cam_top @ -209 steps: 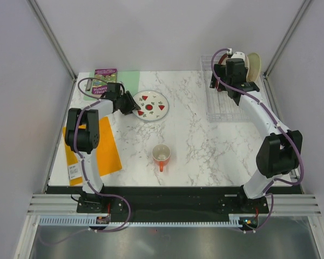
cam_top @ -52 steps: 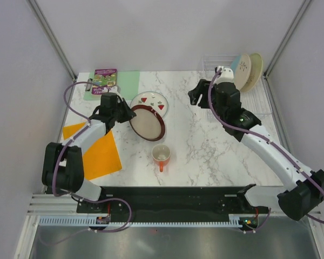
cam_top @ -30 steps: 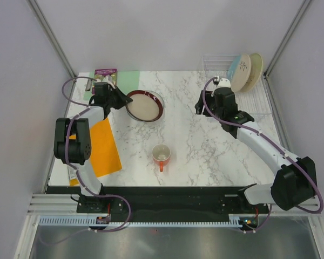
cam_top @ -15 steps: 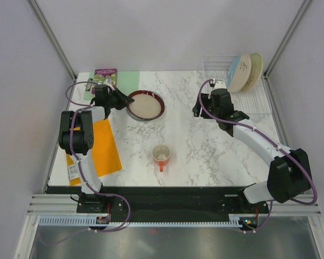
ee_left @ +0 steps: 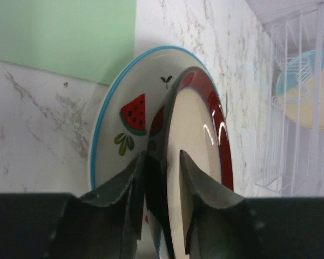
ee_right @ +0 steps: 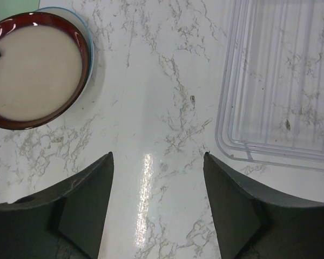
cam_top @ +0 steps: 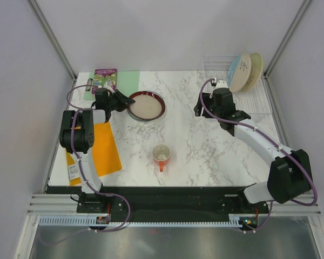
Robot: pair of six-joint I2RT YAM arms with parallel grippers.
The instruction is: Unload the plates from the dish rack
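Observation:
The maroon-rimmed plate (cam_top: 146, 106) lies on top of the white fruit-slice plate (ee_left: 116, 135) at the back left of the table. My left gripper (cam_top: 120, 100) straddles the maroon plate's left rim (ee_left: 162, 156); its jaws stand slightly apart, with a thin gap beside the rim. The dish rack (cam_top: 252, 102) stands at the back right. In its far end lean the cream sprig plate (cam_top: 238, 73) and the pale yellow plate (cam_top: 255, 70). My right gripper (cam_top: 198, 108) hangs open over bare marble (ee_right: 158, 156), just left of the rack's near corner (ee_right: 227, 135).
An orange-red mug (cam_top: 161, 155) stands upright mid-table. An orange sheet (cam_top: 100, 148) lies at the left edge. A green mat (cam_top: 128, 81) with a purple packet (cam_top: 105, 80) lies at the back left. Pale walls stand close on both sides.
The left jaws have loosened on the maroon plate's rim, and the plate lies flat on the fruit plate. The right gripper has closed slightly and moved clear of the rack.

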